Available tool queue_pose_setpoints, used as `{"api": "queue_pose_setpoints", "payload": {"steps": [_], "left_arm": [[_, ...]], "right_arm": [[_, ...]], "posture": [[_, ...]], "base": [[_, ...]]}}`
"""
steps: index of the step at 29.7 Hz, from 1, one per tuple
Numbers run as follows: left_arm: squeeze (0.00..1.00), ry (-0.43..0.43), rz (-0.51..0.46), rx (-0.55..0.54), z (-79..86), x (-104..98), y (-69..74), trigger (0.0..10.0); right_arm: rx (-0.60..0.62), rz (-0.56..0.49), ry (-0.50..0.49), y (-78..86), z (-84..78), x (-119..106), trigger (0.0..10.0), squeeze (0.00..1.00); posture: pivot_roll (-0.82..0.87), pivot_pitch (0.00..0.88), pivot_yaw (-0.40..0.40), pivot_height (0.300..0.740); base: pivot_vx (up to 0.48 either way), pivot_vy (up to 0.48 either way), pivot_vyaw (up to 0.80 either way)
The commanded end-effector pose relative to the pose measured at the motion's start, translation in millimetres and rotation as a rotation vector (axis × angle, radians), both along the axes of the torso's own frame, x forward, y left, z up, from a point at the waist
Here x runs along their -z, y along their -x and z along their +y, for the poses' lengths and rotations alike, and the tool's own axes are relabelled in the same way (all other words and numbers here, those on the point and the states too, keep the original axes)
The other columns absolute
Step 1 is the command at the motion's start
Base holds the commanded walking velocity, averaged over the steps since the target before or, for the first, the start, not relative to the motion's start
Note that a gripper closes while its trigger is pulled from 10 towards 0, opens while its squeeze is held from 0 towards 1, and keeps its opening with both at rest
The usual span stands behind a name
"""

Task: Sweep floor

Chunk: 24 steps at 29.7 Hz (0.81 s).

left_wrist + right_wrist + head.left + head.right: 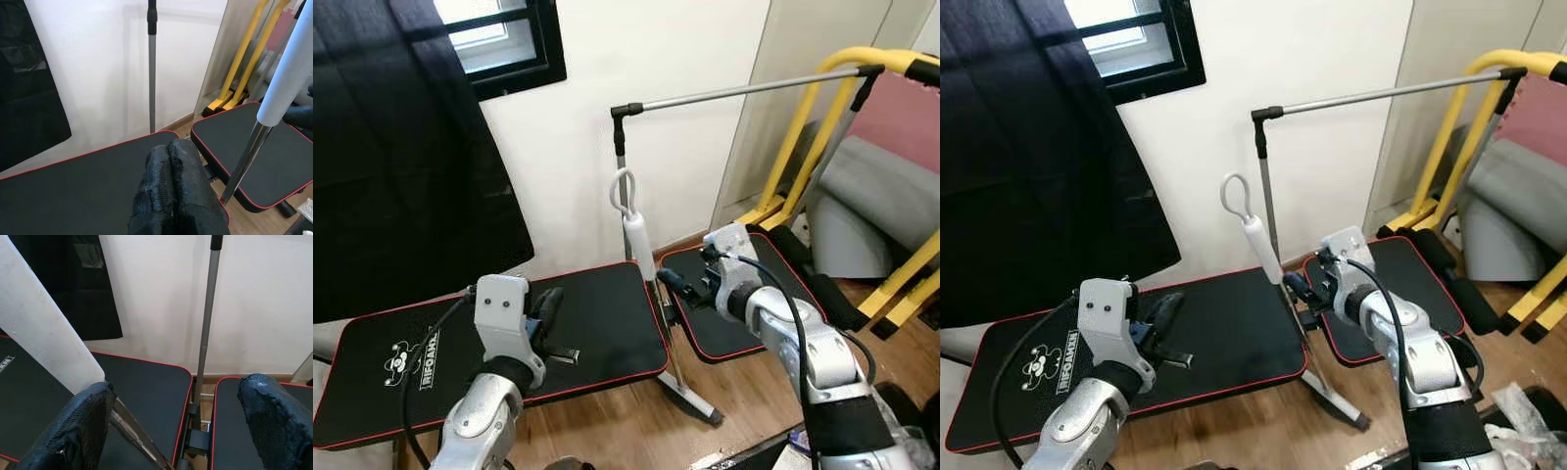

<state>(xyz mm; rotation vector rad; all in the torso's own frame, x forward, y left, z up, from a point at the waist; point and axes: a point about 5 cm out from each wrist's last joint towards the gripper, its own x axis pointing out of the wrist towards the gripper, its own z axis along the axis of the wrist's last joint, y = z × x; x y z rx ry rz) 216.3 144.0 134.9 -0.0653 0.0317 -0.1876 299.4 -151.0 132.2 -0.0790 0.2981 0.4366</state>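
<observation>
A broom stands leaning between two black pads, with a white grip and hanging loop (639,243) on top. Its metal shaft (670,338) runs down to a flat grey head (697,399) on the wood floor. My right gripper (672,283) is open at the shaft, just below the white grip. In the right wrist view the white grip (46,333) and shaft pass just inside one of the fingers (80,428); the other finger stands far off. My left gripper (548,311) hovers over the left pad, left of the broom, shut on nothing (170,164).
Two black red-edged pads (607,323) (773,294) lie low in front of the white wall. A thin grey pole with a horizontal bar (734,93) rises behind the broom. A yellow frame (803,127) and grey cushions are at right; a black curtain (401,147) hangs at left.
</observation>
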Motion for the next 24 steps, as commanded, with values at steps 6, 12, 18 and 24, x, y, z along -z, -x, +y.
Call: {"api": "queue_pose_setpoints", "payload": {"steps": [6, 12, 18, 24], "left_arm": [[0.00, -0.007, 0.016, -0.029, 2.3, 5, -0.9, 10.0], [0.00, -0.011, 0.017, -0.020, 3.1, 5, -0.9, 10.0], [0.00, -0.016, 0.024, -0.025, 6.6, 7, -1.4, 10.0], [0.00, -0.011, 0.073, -0.085, 20.1, 17, 0.0, 10.0]], "right_arm": [[0.058, -0.022, -0.027, 2.3, -3.4, 3, 10.0, 0.00], [0.136, -0.033, -0.030, 0.5, -12.2, 5, 10.0, 0.00], [0.194, -0.028, -0.018, 0.8, -20.3, 9, 10.0, 0.00], [0.257, -0.043, -0.019, 7.8, -26.8, 15, 10.0, 0.00]], "posture": [[0.00, 0.063, 0.001, 0.740], [0.00, 0.067, 0.007, 0.740], [0.00, 0.068, 0.008, 0.740], [0.00, 0.066, 0.008, 0.740]], "base": [[0.000, 0.000, 0.00], [0.000, 0.000, 0.00], [0.000, 0.000, 0.00], [0.000, 0.000, 0.00]]}}
